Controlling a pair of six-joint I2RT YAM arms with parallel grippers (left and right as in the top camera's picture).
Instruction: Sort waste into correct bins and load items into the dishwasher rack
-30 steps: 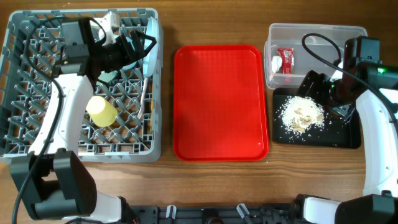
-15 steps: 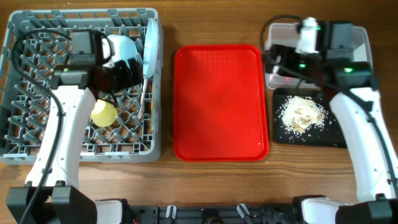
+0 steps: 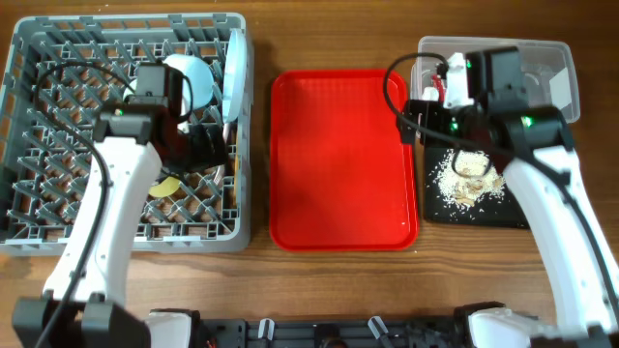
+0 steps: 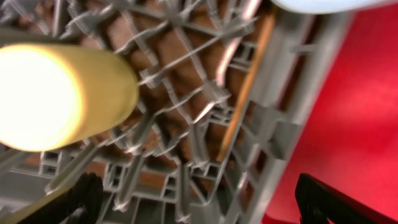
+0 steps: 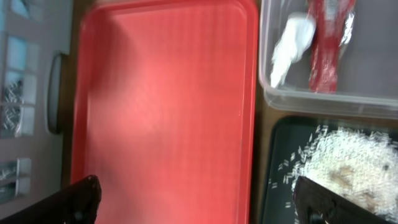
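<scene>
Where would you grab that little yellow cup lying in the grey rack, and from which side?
Probably across its rounded wall, mid-length, coming down from above. The yellow cup lies on its side on the pegs of the rack, so its curved flanks are free on top, while the pegs crowd it lower down.

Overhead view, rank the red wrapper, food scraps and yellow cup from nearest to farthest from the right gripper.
1. Red wrapper, in the tub beside the right gripper.
2. Food scraps, on the black tray.
3. Yellow cup, far left in the rack.
</scene>
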